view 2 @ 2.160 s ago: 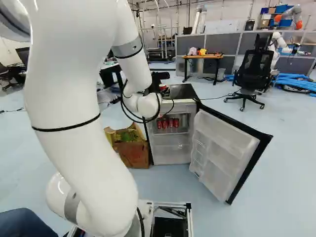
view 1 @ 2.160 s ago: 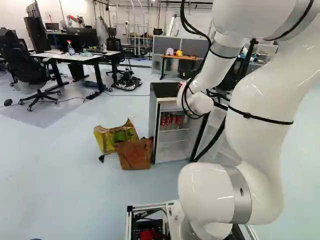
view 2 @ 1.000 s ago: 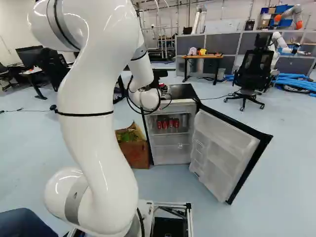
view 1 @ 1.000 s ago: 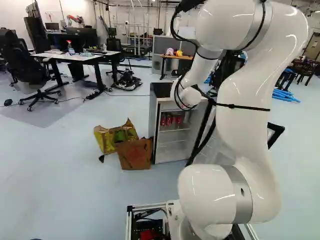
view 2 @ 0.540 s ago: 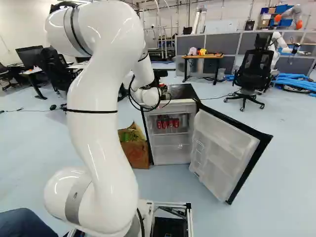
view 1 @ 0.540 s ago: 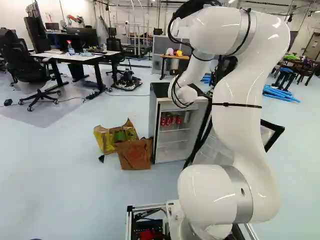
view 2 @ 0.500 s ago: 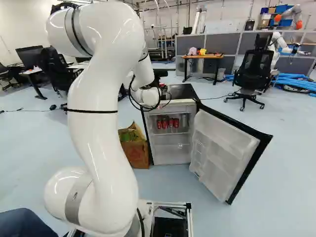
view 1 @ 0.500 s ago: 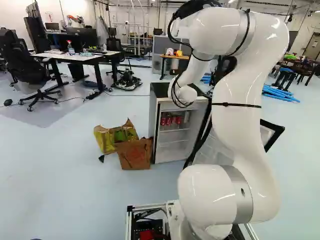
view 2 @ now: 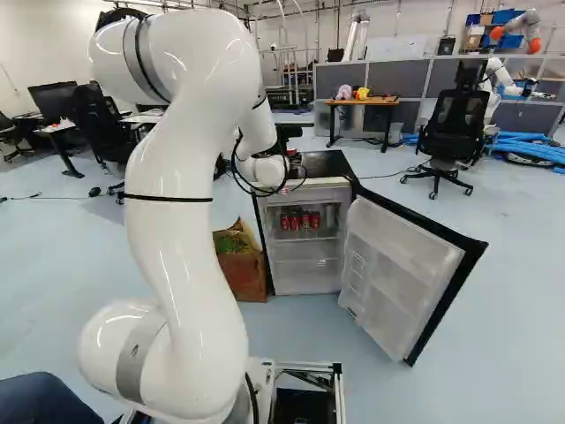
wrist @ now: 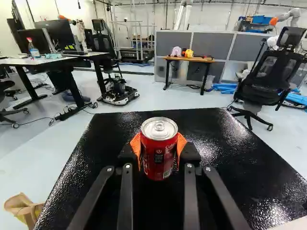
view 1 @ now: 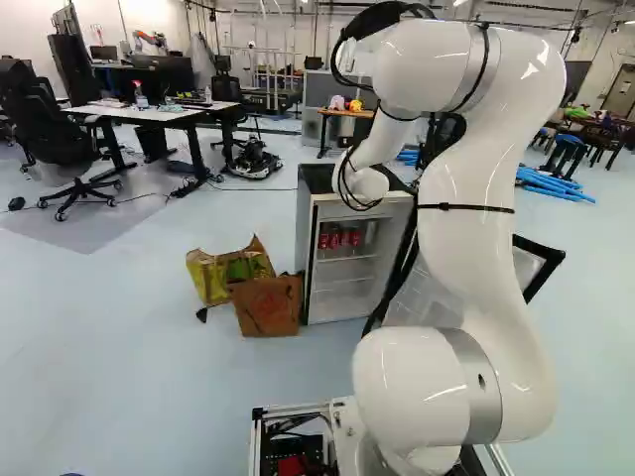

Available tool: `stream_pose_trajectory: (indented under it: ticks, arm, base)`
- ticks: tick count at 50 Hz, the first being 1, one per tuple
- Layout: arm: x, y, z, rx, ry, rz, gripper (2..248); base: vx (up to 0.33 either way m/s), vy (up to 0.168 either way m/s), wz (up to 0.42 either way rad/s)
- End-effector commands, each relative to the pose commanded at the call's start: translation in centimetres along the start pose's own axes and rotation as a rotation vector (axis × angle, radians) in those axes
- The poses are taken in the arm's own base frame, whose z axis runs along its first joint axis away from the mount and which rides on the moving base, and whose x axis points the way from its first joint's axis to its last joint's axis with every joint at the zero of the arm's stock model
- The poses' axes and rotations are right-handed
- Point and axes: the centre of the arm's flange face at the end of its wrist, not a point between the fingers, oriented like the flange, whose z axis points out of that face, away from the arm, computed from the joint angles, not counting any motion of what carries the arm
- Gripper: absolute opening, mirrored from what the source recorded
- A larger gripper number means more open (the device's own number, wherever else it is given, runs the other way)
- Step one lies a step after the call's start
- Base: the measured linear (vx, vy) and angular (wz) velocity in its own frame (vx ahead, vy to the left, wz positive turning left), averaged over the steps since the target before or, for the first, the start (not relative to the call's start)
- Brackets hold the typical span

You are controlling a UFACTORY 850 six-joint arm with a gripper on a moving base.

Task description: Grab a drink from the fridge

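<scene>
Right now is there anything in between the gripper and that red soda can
No, nothing visible stands between them. The gripper is shut on the red soda can, with its orange pads against opposite sides, at the fridge's black top.

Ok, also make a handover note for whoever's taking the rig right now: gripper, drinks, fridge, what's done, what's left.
Gripper: shut on a red soda can, upright between both orange pads, over the black fridge top. Can't tell whether its base touches the top.
Drinks: more red cans stand inside the fridge.
Fridge door: wide open.
Done: one drink is grabbed.
Left: probably only carrying it clear; the door may want closing, though the task doesn't ask for that.
</scene>
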Motion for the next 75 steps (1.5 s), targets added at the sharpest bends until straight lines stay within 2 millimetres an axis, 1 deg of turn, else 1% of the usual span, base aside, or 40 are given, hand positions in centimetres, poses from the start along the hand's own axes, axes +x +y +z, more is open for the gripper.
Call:
stream_pose_trajectory:
  ticks: [17, 18, 22, 23, 27, 28, 32, 33, 38, 39, 49, 54, 75]
  arm:
    - [0.0, 0.0, 0.0, 0.000, 0.000, 0.000, 93]
    - [0.0, 0.0, 0.0, 0.000, 0.000, 0.000, 111]
    - [0.0, 0.0, 0.0, 0.000, 0.000, 0.000, 111]
    - [0.0, 0.0, 0.0, 0.000, 0.000, 0.000, 145]
    - [0.0, 0.0, 0.0, 0.000, 0.000, 0.000, 145]
    - [0.0, 0.0, 0.0, 0.000, 0.000, 0.000, 180]
    - [0.0, 0.0, 0.0, 0.000, 0.000, 0.000, 180]
    - [0.0, 0.0, 0.0, 0.000, 0.000, 0.000, 216]
    - [0.0, 0.0, 0.0, 0.000, 0.000, 0.000, 216]
    - [0.0, 0.0, 0.0, 0.000, 0.000, 0.000, 247]
    - [0.0, 0.0, -0.1, 0.000, 0.000, 0.000, 247]
    - [0.0, 0.0, -0.4, 0.000, -0.003, 0.000, 247]
    - [-0.4, -0.2, -4.3, 0.001, -0.029, 0.001, 247]
  base:
    - [0.000, 0.000, 0.000]
    - [0.000, 0.000, 0.000]
    - [0.000, 0.000, 0.000]
    - [-0.012, 0.014, -0.034]
    - [0.000, -0.003, 0.018]
    - [0.000, 0.000, 0.000]
    - [0.000, 0.000, 0.000]
    - [0.000, 0.000, 0.000]
    - [0.000, 0.000, 0.000]
    - [0.000, 0.000, 0.000]
    - [0.000, 0.000, 0.000]
    - [0.000, 0.000, 0.000]
    - [0.000, 0.000, 0.000]
